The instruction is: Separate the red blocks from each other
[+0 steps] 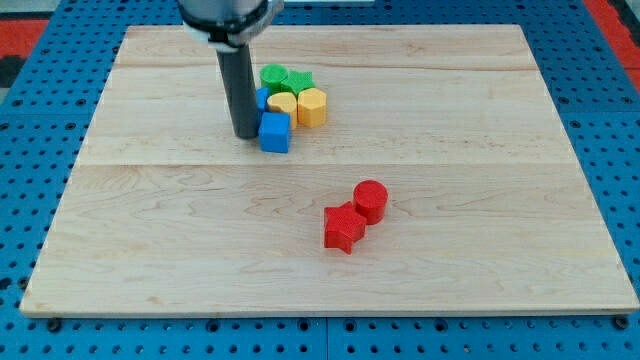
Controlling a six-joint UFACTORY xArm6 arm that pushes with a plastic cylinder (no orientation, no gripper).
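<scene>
A red star block (343,227) and a red cylinder (371,200) lie touching each other right of the board's middle, the cylinder up and to the right of the star. My tip (245,135) rests on the board in the upper middle, just left of a blue cube (275,132) and well up and to the left of the red blocks. The rod rises straight up from it to the view's top.
A cluster sits beside the rod: the blue cube, another blue block (262,98) partly hidden behind the rod, a green cylinder (272,75), a green star (298,80), a yellow block (283,104) and a yellow hexagon (313,106). The wooden board (500,150) lies on a blue pegboard.
</scene>
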